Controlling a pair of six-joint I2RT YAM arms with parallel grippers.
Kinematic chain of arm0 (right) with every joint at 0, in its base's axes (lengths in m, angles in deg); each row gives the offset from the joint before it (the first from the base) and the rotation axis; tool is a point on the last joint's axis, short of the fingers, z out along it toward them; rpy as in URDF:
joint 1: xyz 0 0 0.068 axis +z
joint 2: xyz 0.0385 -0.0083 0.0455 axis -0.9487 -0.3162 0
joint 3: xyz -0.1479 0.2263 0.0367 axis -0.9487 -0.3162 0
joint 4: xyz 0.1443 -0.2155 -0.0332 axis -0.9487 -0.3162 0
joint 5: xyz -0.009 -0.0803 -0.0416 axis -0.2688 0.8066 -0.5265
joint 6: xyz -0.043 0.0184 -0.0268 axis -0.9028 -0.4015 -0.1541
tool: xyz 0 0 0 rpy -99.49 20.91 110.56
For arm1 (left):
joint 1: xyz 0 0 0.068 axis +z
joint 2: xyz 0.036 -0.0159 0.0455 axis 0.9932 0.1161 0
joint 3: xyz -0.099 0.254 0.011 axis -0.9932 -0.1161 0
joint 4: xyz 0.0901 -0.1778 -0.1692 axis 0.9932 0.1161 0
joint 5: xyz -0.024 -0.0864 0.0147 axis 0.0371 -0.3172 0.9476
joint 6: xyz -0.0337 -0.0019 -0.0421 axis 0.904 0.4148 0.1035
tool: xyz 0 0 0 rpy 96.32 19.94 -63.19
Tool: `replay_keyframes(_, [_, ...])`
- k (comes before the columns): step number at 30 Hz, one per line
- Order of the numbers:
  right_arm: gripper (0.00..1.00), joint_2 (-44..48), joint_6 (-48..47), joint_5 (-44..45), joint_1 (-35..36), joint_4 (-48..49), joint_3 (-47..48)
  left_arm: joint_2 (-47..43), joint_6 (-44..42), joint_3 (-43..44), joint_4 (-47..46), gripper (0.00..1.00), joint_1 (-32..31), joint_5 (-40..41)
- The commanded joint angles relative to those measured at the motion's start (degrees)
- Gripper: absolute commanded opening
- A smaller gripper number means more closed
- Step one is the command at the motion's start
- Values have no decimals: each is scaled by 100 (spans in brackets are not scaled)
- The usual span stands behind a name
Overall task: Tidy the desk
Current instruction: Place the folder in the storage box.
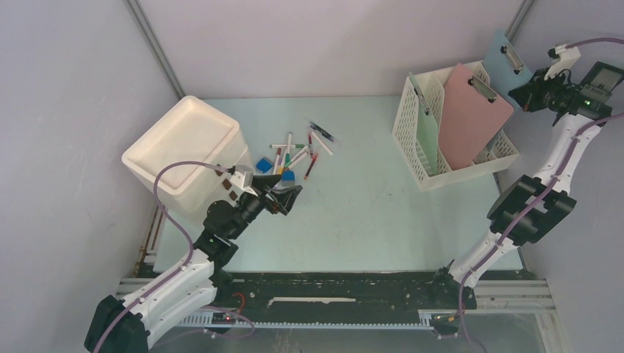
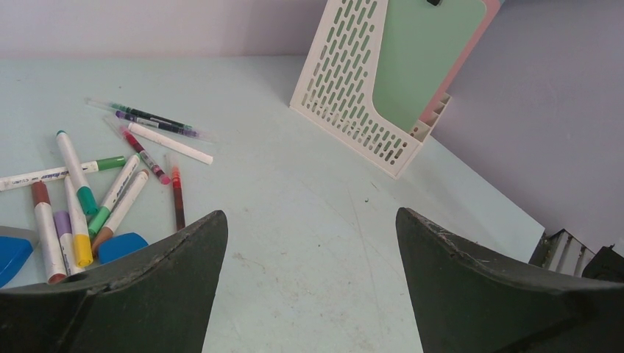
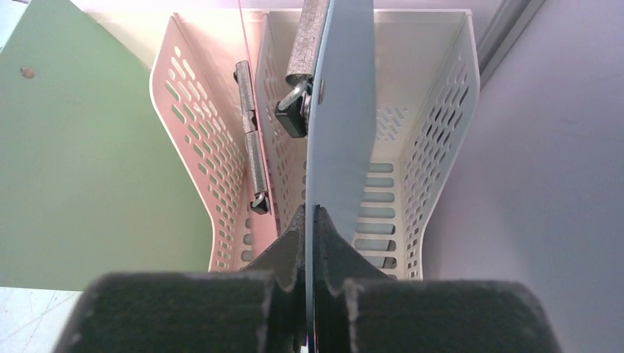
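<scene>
Our right jaws pinch the blue clipboard edge-on, its long axis aimed into the slot of the file rack straight ahead of them, while our left jaws hang spread well above the counter, markers ahead-left.

Top view: set high at the near side, looking down and forward. It takes in the whole tabletop from far off.

Left wrist view: well above the tabletop, just behind the left hand. It faces across to the rack, with the markers close on the left.

Right wrist view: very near, behind the right hand, looking down into the rack along a blue clipboard.

Shared: top and left wrist both show the markers. All three show the rack.
</scene>
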Motion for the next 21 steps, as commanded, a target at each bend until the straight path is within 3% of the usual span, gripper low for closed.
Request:
replay_keyframes(1, [0, -54, 18, -541, 128, -338, -222, -7, -138, 2, -184, 91, 43, -10])
replay_keyframes(21, [0, 1278, 726, -1069, -512, 405, -506, -39, -111, 10, -167, 91, 43, -52])
